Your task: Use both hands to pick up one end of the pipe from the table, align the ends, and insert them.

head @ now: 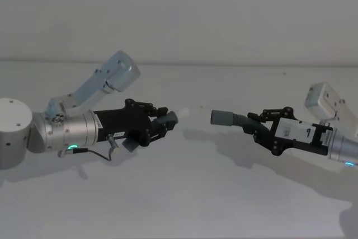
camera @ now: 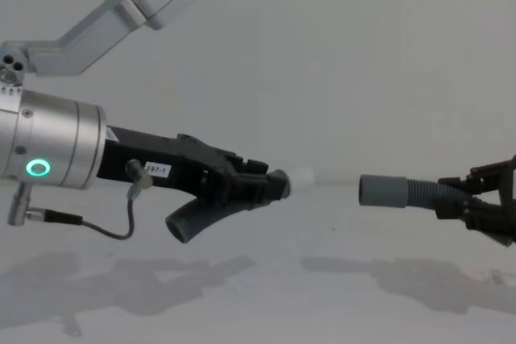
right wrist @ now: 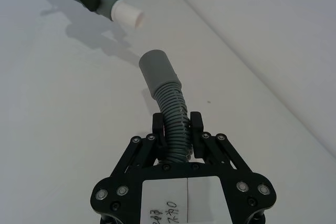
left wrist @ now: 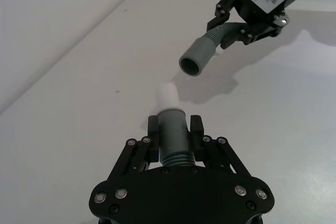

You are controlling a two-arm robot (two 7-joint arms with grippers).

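In the head view the left gripper reaches in from the left, its fingers closed round the left hose piece, whose whitish tip points right. The right gripper comes in from the right, clamped on the ribbed part of the right hose piece, whose grey cuff points left. Tip and cuff face each other across a clear gap, both held above the worktop.

In the left wrist view the fingers press both sides of the smooth collar just behind the tip. The cuff's open mouth is turned towards it and does not touch it.

In the right wrist view the fingers pinch the ribbed hose, which curves on to the cuff. The tip lies beyond, apart.

In the chest view tip and cuff sit at roughly the same height, the cuff a touch lower. The left piece's free end hangs below its gripper.
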